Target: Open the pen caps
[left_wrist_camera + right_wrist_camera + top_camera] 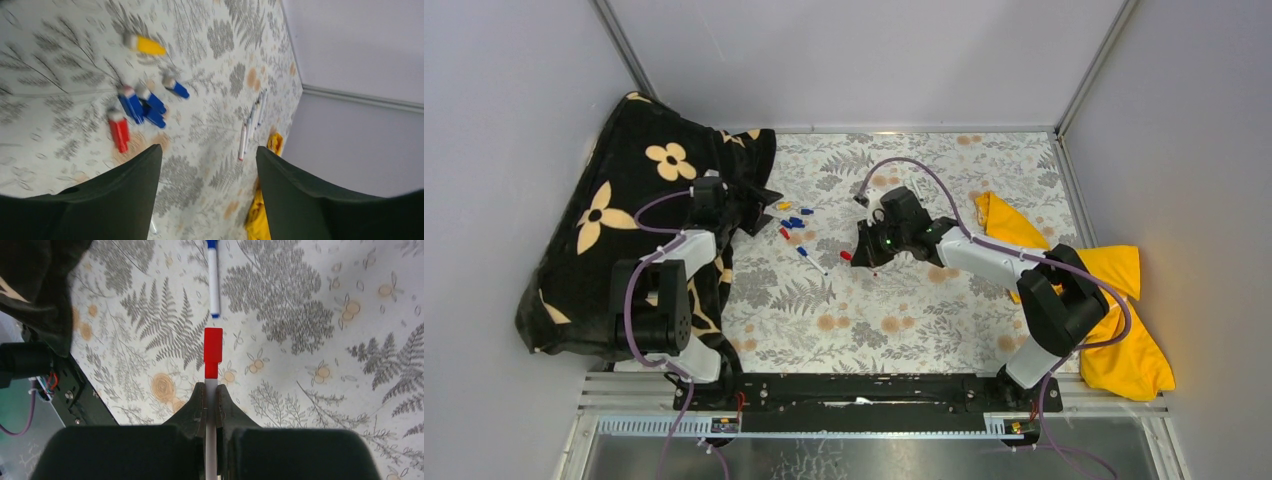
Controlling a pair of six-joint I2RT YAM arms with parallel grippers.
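**Pen caps [132, 105]: light, slippery, one placed ready for pulling**

Pen caps here are tiny pieces of hard plastic. I judge them very light, smooth, and held on the barrel by friction only.

The right gripper [210, 392] has its fingers clamped together on the white barrel of a pen [211, 384]. Its red cap [213, 347] sticks out free at twelve o'clock from the fingertips. The best hold is probably across the sides of this cap, pulling straight along the barrel. A sideways pull may bend the thin barrel or let it slip.

The left gripper [207, 150] has its fingers wide apart, with nothing between them.

Loose caps, blue, red and one yellow cap [145, 45], lie on the fern-print tablecloth [904, 320], at about ten o'clock from the table middle. Bare pens [250, 122] lie at three o'clock from them in the left wrist view.

No box, tray or bowl is visible, so nothing is contained.
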